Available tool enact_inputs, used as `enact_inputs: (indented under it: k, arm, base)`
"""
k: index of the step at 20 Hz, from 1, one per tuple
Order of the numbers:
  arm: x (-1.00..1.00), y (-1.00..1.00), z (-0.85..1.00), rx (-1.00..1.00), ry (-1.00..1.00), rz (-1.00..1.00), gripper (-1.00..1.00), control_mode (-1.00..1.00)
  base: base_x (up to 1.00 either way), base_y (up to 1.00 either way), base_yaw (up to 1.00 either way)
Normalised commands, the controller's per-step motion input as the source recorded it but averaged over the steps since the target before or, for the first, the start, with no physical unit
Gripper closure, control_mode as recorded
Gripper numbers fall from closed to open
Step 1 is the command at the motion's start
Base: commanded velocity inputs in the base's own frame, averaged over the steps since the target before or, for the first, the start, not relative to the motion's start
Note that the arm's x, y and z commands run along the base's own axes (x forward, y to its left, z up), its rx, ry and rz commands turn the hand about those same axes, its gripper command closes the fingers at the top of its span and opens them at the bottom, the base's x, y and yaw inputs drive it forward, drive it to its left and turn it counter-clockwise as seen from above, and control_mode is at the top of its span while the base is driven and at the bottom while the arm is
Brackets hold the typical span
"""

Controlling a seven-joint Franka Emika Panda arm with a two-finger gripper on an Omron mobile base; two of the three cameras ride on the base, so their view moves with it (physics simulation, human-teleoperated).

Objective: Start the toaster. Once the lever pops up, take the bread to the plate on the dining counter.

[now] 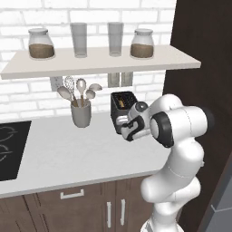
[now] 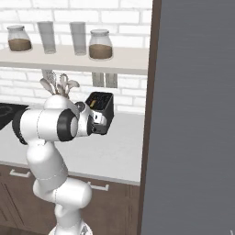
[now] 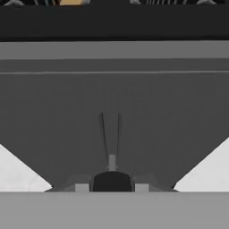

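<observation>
We face a white brick wall with a long pale shelf (image 1: 99, 61) holding two jars and two glasses. Below it runs a light tabletop (image 1: 68, 154) over dark wood cabinets, with a black cooktop (image 1: 11, 147) at the left edge and a dark tall panel (image 2: 193, 119) on the right.

Our white arm (image 1: 181, 136) bends across the tabletop toward the back wall. The toaster (image 1: 123, 103), a small dark grey box, stands near the wall, just right of a grey utensil cup (image 1: 81, 113) full of spoons and a whisk. A sliver of golden bread (image 1: 122, 104) sits down in one slot.

Our tool (image 1: 122, 129) is pressed close against the toaster's front face, low down, and its jaws look nearly closed; we cannot tell whether they pinch anything. In the hand view the toaster face lies straight ahead, with the narrow vertical lever slot (image 3: 110, 134) running up from between the tips. We judge the lever travels along that slot, so the press follows its length.
</observation>
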Motion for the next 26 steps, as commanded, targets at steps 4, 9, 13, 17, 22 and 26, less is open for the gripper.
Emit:
enact_inputs:
  k: [4,9,13,17,22,26]
  arm:
    - [0.00,0.00,-0.67,0.00,0.00,0.00,1.00,-1.00]
    - [0.00,0.00,-0.73,-0.01,0.00,0.00,1.00,-1.00]
    - [-0.02,0.00,-0.20,-0.02,0.00,0.00,1.00,-1.00]
    - [-0.21,0.00,0.00,0.00,-0.07,0.01,1.00,-1.00]
    - [-0.50,0.00,0.00,0.00,-0.10,0.00,-1.00,-1.00]
    - [-0.83,-0.01,0.32,0.00,-0.22,0.00,-1.00,-1.00]
  base:
    - [0.00,0.00,0.00]
    - [0.00,0.00,0.00]
    - [0.00,0.00,0.00]
    - [0.00,0.00,0.00]
    - [0.00,0.00,0.00]
    - [0.00,0.00,0.00]
